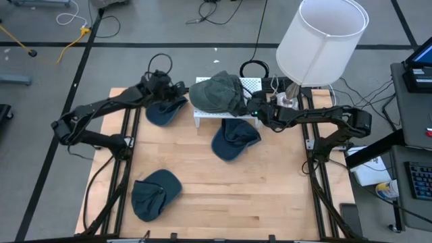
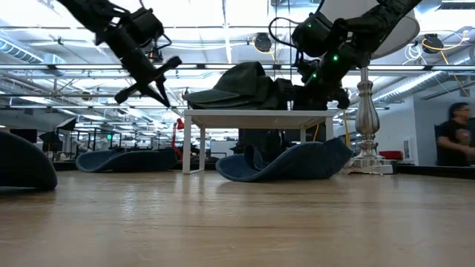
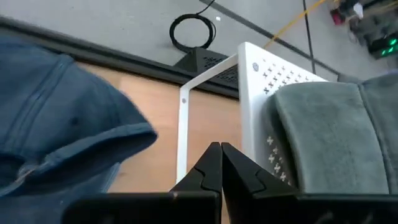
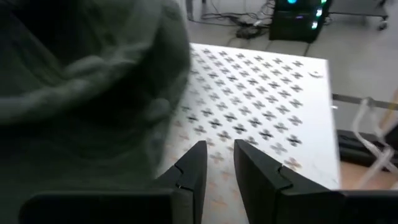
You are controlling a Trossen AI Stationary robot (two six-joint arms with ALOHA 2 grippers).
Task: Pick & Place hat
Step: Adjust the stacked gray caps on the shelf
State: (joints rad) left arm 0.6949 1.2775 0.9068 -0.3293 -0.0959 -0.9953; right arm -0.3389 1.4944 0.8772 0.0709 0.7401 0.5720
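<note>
Green cap [image 1: 219, 93] sits on the white rack [image 1: 200, 119], top centre; left pincer [image 1: 177, 90] clenched empty, right pincer [image 1: 251, 106] slightly parted, empty; next, likely the green cap.

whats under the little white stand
Part of a blue cap reaches under the white stand; how far is hidden from above by the green hat.

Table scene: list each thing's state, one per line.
Green hat: lying on the rack.
Rack: standing upright.
Left gripper: shut, empty, raised beside the rack.
Right gripper: slightly open, empty, over the rack.
Lamp: upright.
</note>
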